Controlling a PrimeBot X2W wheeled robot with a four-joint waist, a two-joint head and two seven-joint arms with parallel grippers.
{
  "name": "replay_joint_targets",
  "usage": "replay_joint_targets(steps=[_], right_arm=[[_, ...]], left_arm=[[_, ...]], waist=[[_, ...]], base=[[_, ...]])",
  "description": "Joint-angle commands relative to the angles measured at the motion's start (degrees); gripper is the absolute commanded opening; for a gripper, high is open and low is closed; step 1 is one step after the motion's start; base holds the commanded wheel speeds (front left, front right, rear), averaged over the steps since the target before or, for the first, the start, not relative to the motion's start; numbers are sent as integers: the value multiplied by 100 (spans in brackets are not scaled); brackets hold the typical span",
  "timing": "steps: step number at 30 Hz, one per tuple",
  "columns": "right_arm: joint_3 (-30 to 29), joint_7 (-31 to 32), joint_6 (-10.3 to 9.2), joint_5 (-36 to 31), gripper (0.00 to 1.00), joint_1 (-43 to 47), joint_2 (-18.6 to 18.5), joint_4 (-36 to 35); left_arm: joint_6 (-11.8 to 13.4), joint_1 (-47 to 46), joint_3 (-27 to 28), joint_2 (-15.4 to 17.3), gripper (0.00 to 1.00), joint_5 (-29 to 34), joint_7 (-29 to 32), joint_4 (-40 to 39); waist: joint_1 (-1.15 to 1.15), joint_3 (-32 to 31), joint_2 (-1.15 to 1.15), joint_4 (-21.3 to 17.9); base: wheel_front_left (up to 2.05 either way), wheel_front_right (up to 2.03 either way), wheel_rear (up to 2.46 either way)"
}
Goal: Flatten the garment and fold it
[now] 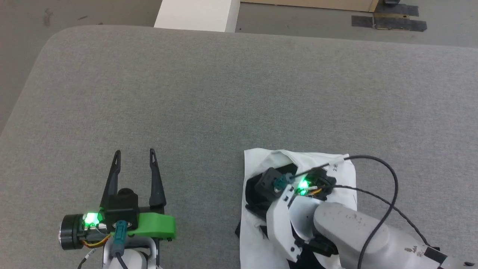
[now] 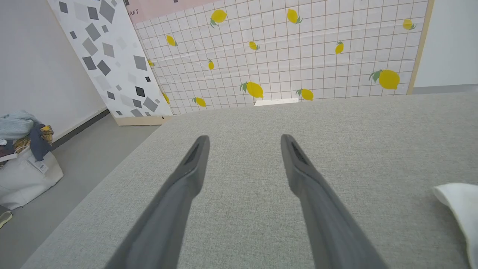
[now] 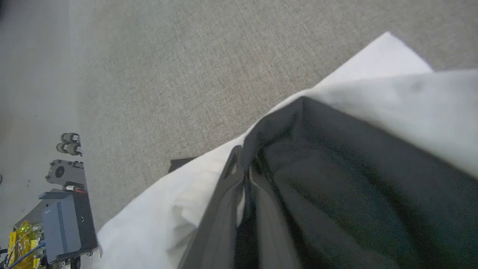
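The garment (image 1: pixel 257 168) lies bunched at the near right of the grey padded table (image 1: pixel 224 93), white cloth folded around a black part. My right gripper (image 3: pixel 242 164) points down into it. Its fingers are shut, with a thin strip of white cloth pinched between them beside the black fabric (image 3: pixel 354 179). In the head view the right wrist (image 1: pixel 298 185) covers the grip itself. My left gripper (image 1: pixel 135 153) rests at the near left, apart from the garment, open and holding nothing. In the left wrist view a white corner of the garment (image 2: pixel 459 201) shows to the right of the left gripper (image 2: pixel 242 140).
The table's rounded left edge (image 1: pixel 33 74) drops to the floor. A white block (image 1: pixel 198 15) stands beyond the far edge, with dark tape (image 1: pixel 388 22) on the floor. A lemon-print panel (image 2: pixel 298 56) and a bag of clothes (image 2: pixel 22 164) stand off the table.
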Motion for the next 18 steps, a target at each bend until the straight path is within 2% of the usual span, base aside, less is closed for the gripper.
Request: replay_joint_targets(steps=[1, 5, 10, 14, 18], right_arm=[[150, -160, -9, 39, 100, -12, -52, -17], [207, -851, -9, 22, 100, -184, -326, -566], [-518, -1516, -9, -39, 100, -136, -882, -1309], [-1727, -2091, -9, -449, 100, 215, -1195, -1566], [-3389, -2514, -9, -942, 100, 965, -1152, -1739]], left_arm=[[-21, -43, 30, 8, 100, 34, -22, 35], [-58, 51, 99, 54, 100, 21, -22, 93], [-116, 189, 215, 132, 100, -2, -22, 102], [-159, 255, 273, 160, 100, 0, -22, 85], [-179, 340, 320, 169, 100, 10, -22, 39]], waist=[[0, -128, 0, -113], [0, -373, 0, -269], [0, -616, 0, -480], [0, -735, 0, -585], [0, -850, 0, -659]], base=[[0, 0, 0], [0, 0, 0], [0, 0, 0], [0, 0, 0], [0, 0, 0]])
